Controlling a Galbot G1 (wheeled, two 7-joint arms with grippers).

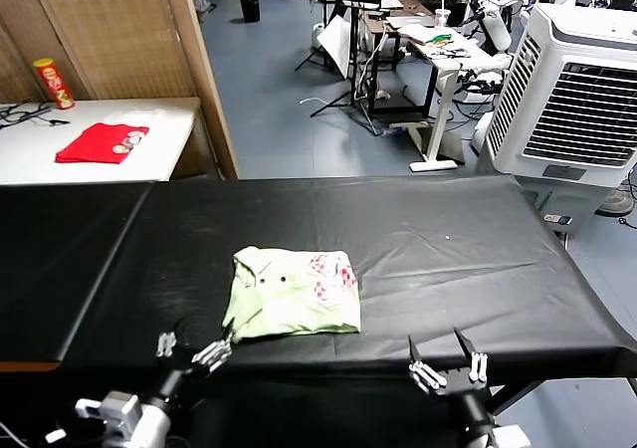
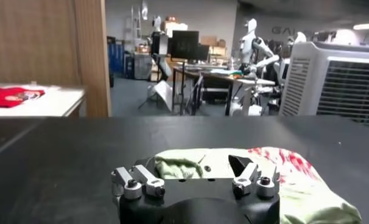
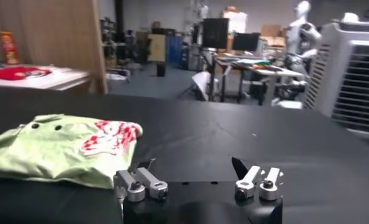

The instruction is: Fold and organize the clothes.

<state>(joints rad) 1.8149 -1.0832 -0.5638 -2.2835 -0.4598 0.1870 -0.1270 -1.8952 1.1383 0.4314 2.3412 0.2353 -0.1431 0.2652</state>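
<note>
The light-green T-shirt (image 1: 295, 293) lies folded into a small rectangle on the black table (image 1: 468, 259), with its reddish-pink checkered print facing up at the right side. My left gripper (image 1: 206, 332) is open at the shirt's near-left corner. In the left wrist view the shirt (image 2: 297, 182) lies just beyond and between the open jaws of the left gripper (image 2: 190, 163); I cannot tell if they touch it. My right gripper (image 1: 435, 340) is open and empty near the table's front edge, right of the shirt. The right wrist view shows the right gripper (image 3: 192, 165) apart from the shirt (image 3: 56, 149).
A small red folded garment (image 1: 100, 141) and a red can (image 1: 53, 82) sit on a white table at the back left. A wooden partition (image 1: 129, 30) stands behind the table. A white air cooler (image 1: 572, 90) stands at the back right.
</note>
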